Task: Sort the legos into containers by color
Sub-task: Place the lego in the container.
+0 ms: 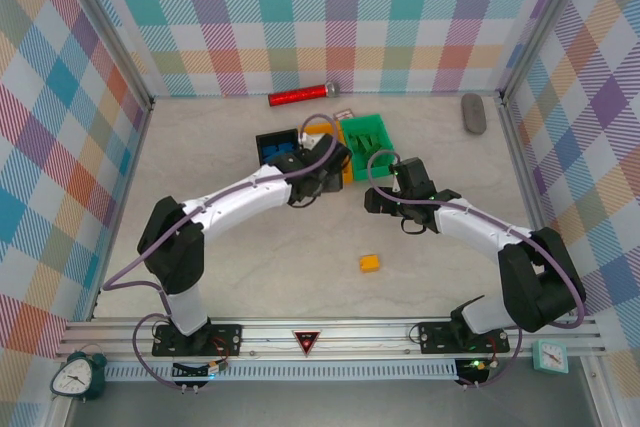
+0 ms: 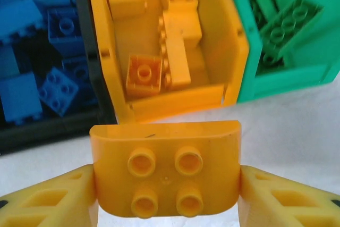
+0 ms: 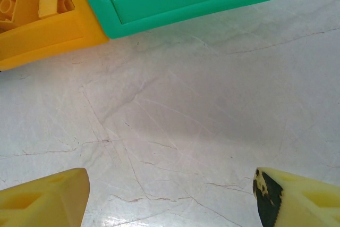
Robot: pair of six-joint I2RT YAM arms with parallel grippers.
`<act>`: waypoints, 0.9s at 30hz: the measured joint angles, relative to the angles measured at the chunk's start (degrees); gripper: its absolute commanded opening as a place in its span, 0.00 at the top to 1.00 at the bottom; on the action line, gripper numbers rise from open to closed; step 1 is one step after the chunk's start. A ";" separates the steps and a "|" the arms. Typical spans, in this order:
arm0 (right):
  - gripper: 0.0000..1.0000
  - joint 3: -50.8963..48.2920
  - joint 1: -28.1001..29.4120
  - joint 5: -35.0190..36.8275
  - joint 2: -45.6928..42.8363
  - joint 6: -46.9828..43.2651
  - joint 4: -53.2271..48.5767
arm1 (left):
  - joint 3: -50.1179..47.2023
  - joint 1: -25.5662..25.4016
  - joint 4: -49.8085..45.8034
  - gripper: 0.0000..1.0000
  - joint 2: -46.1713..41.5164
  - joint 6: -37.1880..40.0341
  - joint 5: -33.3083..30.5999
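From above: left arm stretched forward and to the right, left claw (image 1: 326, 161) at the near edge of the orange bin (image 1: 322, 130), between black bin (image 1: 277, 145) and green bin (image 1: 366, 133); right arm bent inward, right claw (image 1: 383, 185) just beside the green bin's near corner; one orange lego (image 1: 370, 263) loose on the worktop (image 1: 250, 257), back toward the bases, nearer the right claw. From the left wrist: clamped on a four-stud orange brick (image 2: 166, 176), studs toward the camera, long axis crosswise between the fingers (image 2: 48, 200); orange bin straight ahead, mouth open, near wall just beyond the brick, so likely only a short carry forward before letting go. From the right wrist: spread wide, nothing between the fingers (image 3: 45, 198), bare worktop beneath, green and orange bin corners ahead.
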 measured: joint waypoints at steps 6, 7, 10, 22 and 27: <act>0.19 -0.02 -0.04 0.11 0.00 -0.02 0.00 | 9.16 4.28 1.66 0.37 5.62 2.56 2.01; 0.19 -0.02 -0.04 0.26 0.00 0.00 0.00 | 10.54 4.79 1.92 0.37 6.97 3.02 2.38; 0.19 -0.02 -0.20 0.42 0.02 -0.02 0.00 | 15.96 6.21 2.23 0.37 12.13 4.09 3.78; 0.19 -0.04 -0.42 -0.83 1.01 -0.07 0.04 | 27.41 9.88 0.70 0.12 22.43 6.56 5.62; 0.19 0.15 -0.42 -3.34 1.86 -0.46 -0.26 | 27.17 9.86 -0.07 0.11 22.40 7.02 6.03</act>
